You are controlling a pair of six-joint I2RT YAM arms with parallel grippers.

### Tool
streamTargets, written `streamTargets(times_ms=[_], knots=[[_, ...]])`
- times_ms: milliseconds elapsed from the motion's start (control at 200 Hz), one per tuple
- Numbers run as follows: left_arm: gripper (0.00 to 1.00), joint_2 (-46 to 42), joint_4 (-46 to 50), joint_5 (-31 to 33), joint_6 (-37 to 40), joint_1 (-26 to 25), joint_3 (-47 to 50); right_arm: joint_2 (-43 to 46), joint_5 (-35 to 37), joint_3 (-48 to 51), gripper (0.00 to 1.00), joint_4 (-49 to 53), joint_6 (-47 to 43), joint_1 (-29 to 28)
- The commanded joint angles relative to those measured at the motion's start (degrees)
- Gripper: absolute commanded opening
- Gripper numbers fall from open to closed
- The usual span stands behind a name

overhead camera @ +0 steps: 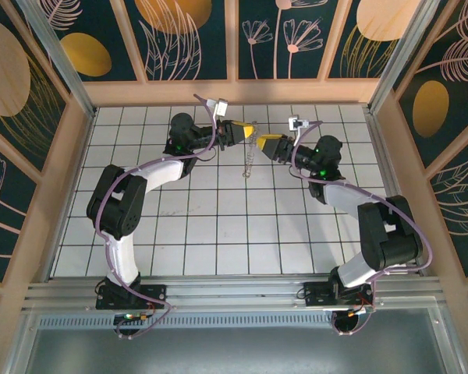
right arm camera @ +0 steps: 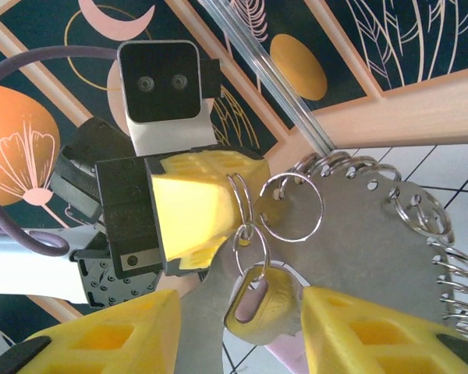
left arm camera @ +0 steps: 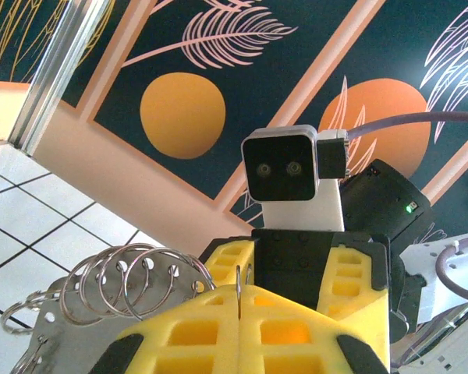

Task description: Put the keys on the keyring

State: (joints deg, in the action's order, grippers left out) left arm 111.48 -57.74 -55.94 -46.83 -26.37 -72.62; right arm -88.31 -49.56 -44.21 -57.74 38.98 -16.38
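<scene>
Above the far middle of the tiled table (overhead camera: 218, 226), the left gripper (overhead camera: 247, 134) is pinching the thin keyring (left arm camera: 239, 282) edge-on between its closed yellow fingers (right arm camera: 193, 204). The key (right arm camera: 259, 308) is dangling from small linked rings just below them. Facing it, the right gripper (overhead camera: 267, 145) is holding its jaws apart on either side of the key's head, which is hanging in the gap nearer one pad, contact unclear, while a grey plate (right arm camera: 366, 234) edged with more rings is showing behind.

White tiled tabletop (overhead camera: 218, 226), dark floral wall panels (overhead camera: 191, 39), aluminium rail (overhead camera: 234, 292) at near edge.
</scene>
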Motion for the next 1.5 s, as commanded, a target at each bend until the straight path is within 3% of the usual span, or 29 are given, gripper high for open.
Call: streamTargets(times_ms=[0,245,420,781,1166,1497], knots=[[0.0,-2.9,-3.8,-0.1,-0.5,0.1,0.1,-1.0,0.0,-1.4,0.45,-2.6,-0.4,-0.8],[0.0,-3.2,-3.7,-0.1,-0.3,0.0,0.3,0.0,4.0,-2.1,0.45,2.9,-4.1,-1.9],[0.0,-3.4,-3.7,0.6,-0.2,0.0,0.3,1.5,5.9,-2.5,0.39,7.3,-6.8,-2.6],[0.0,-3.7,-3.3,1.4,0.0,0.0,0.3,4.1,6.2,-3.2,0.0,12.1,-9.8,-3.8],[0.0,-4.2,-4.1,2.2,-0.1,0.0,0.8,1.8,6.2,-5.0,0.0,16.3,-13.1,-7.8],[0.0,-4.4,-4.8,2.6,-0.4,-0.2,1.1,0.1,6.4,-5.1,0.0,16.2,-13.0,-7.1]])
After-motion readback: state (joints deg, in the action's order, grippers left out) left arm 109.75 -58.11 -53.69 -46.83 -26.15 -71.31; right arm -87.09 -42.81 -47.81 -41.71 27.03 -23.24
